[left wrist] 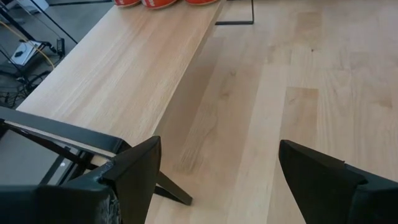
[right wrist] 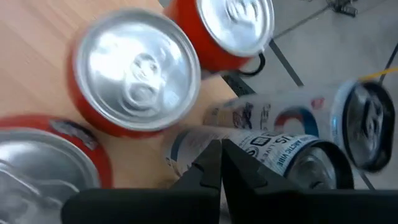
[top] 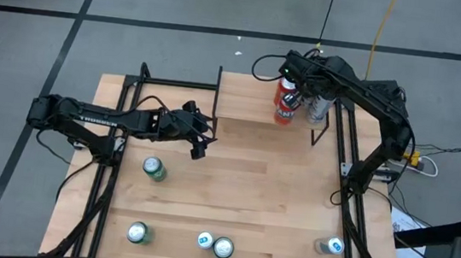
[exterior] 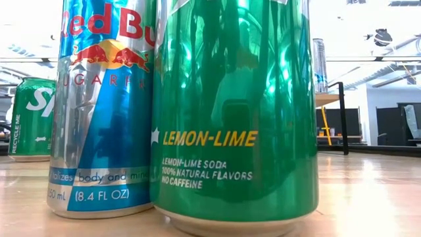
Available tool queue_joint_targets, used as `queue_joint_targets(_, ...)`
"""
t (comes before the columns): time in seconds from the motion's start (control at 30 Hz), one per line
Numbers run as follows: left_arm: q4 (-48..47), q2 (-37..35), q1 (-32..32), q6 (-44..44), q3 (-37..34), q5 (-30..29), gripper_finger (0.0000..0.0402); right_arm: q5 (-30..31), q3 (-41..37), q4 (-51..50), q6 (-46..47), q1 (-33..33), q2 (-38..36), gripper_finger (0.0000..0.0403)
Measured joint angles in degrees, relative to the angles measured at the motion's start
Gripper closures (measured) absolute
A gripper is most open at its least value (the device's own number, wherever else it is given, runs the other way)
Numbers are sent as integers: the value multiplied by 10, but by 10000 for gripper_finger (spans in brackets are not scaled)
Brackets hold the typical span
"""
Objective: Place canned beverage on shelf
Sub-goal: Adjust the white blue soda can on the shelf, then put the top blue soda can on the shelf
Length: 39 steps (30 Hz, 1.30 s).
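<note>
Cans: red ones [top: 286, 100] crowd the shelf's [top: 242, 96] right end, and white cans stand upright beside them.
Right gripper [right wrist: 221, 165]: over that cluster, fingers pinched together, holding nothing I can see.
Left gripper [left wrist: 217, 180]: near the shelf's front edge, spread wide, empty — parked clear, I judge.
Green cans [top: 153, 168]: well away from the shelf, waiting.

Light-wood counter [top: 243, 173] and shelf [left wrist: 118, 81]; red cans [right wrist: 134, 71] with silver tops; white cans [right wrist: 261, 152] with black print; green lemon-lime can [exterior: 233, 112] with yellow lettering; blue-and-silver can [exterior: 99, 105]; black fingers [left wrist: 140, 165].
</note>
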Motion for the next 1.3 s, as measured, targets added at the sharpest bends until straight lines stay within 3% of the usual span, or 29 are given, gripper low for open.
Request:
queue_joint_targets(0.57,-4,0,0,-1,0,-2,86,7,0,-19,9,-5,0,403)
queue_joint_targets(0.9,-53,-18,0,-3,1,-75,86,7,0,-4,6,4,-29,403)
queue_joint_targets(1.1,-157,-79,0,-48,1,-89,86,-68,0,67,-2,23,-83,392)
queue_joint_targets(1.3,-288,-140,0,-120,1,-91,86,-257,-5,217,-27,58,-140,326)
